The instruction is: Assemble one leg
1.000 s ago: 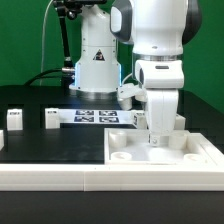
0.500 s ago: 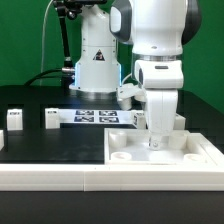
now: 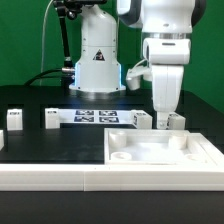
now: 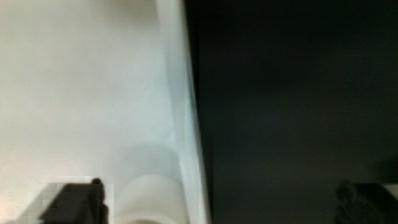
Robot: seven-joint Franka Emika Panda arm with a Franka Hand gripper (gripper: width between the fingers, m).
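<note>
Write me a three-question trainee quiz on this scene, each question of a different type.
1. True or false: the gripper is shut.
2. The marker board lies on: A the black table; B a shelf; C a chair.
3. How many legs stand to the exterior view's left of the marker board?
Key: 1 false, its fingers stand wide apart in the wrist view; 2 A; 3 three.

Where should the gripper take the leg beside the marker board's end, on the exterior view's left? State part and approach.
Grip the leg by its upper half, probably coming straight down from above and pinching two opposite flat sides. It stands upright on the table, apart from anything else, with its top unobstructed. The gripper is open.
</note>
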